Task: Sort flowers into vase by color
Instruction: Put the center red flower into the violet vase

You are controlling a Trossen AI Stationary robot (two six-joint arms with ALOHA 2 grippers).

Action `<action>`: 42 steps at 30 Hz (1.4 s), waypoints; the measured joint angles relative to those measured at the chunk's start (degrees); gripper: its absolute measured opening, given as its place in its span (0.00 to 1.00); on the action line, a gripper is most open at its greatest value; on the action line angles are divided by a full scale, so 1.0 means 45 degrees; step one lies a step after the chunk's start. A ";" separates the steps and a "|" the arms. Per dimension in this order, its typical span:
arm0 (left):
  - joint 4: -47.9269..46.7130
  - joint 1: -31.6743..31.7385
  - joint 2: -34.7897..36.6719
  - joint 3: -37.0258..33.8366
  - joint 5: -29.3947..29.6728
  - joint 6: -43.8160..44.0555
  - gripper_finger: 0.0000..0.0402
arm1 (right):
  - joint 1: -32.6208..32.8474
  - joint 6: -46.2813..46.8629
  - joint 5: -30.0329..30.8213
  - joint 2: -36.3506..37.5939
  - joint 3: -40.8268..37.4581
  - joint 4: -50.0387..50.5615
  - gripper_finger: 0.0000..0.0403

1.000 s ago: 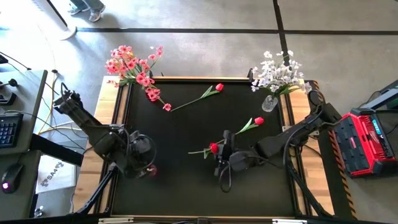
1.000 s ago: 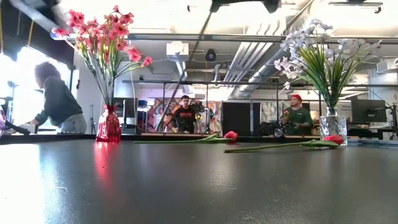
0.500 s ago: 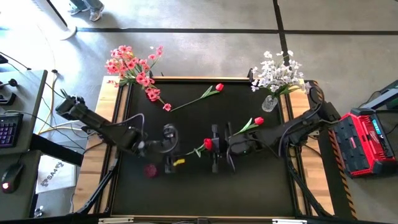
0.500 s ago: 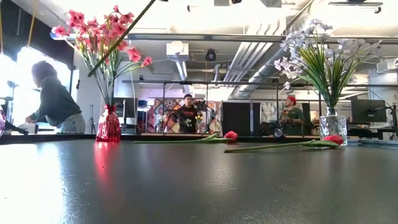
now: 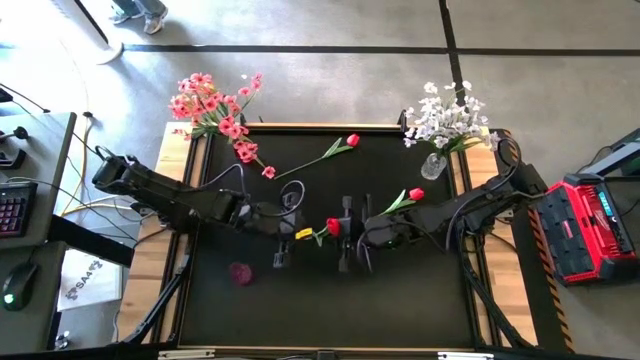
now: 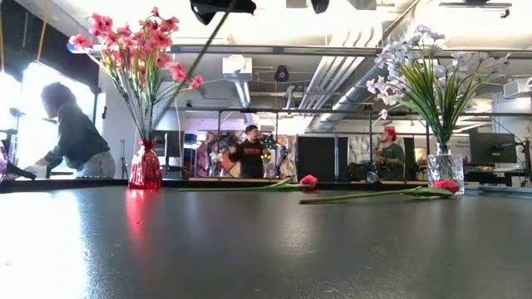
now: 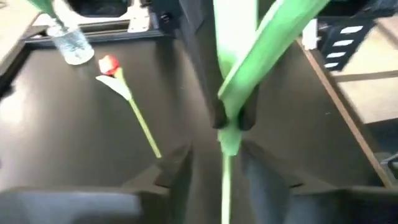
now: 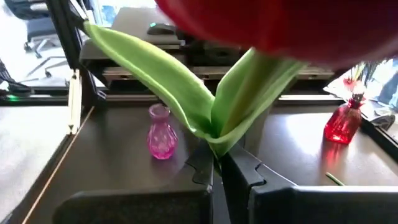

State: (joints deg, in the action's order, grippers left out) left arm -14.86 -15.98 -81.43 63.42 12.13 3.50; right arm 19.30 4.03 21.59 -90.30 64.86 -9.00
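My right gripper (image 5: 328,236) is above the middle of the table, shut on a red tulip (image 5: 333,227) with broad green leaves (image 8: 186,99). The tulip's thin stem (image 6: 195,58) slants down, clear of the table. My left gripper (image 7: 217,167) is open and faces my right gripper (image 7: 233,117). Its fingers stand on either side of the stem (image 7: 225,180) without touching it. It also shows in the high view (image 5: 298,232). Two more red tulips (image 5: 352,141) (image 5: 416,195) lie on the table. My right gripper pinches the tulip's stem (image 8: 216,150) between its two fingertips, just below where the leaves branch off. The fingers come level from the table's right side and lie across the stem. The tulip is lifted clear, with its bud above the fingers and its stem hanging below them.
A small pink vase (image 5: 240,272) stands near the table's left front. A red vase (image 6: 145,166) with pink blossoms (image 5: 215,105) stands at the far left corner. A clear vase (image 5: 434,165) with white blossoms (image 5: 445,118) stands at the far right corner. People stand in the room behind the table.
My left gripper has left the pink vase at the left front. It has gone toward the table's right edge, up to the tulip held by my right gripper. My right gripper has moved a little toward the far left with the tulip, and the hanging stem has swung.
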 joint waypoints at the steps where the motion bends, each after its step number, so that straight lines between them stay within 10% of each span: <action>1: -0.0120 0.0002 0.0005 0.0000 0.0225 -0.0022 0.25 | 0.0013 0.0004 0.0003 0.0000 0.0000 0.0114 0.00; 5: -0.0867 -0.0227 0.0160 0.0000 0.1125 -0.0173 0.03 | 0.0008 0.0092 0.0415 0.0000 0.0000 0.0812 0.01; 12: -0.1463 -0.0996 0.0220 0.0000 0.4317 0.0475 0.01 | 0.0154 -0.0026 0.1342 0.0000 -0.0005 0.0910 0.19; 19: -0.1775 -0.1118 0.0267 -0.0005 0.3754 0.1083 0.01 | 0.0304 -0.0020 0.1907 0.0000 -0.0010 0.0594 0.35; 34: -0.2923 -0.0945 0.0079 -0.0005 0.2779 0.1871 0.30 | 0.0416 0.0726 0.2439 0.0005 -0.0015 0.1217 0.07; 42: -0.1290 -0.0007 -0.0883 -0.1765 0.1657 0.1647 0.45 | 0.0554 0.4673 0.3124 0.0005 -0.0015 0.5317 0.02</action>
State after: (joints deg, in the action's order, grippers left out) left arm -20.67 -16.01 -85.40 55.48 19.58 10.91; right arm 21.79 25.06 35.65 -90.28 64.79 14.93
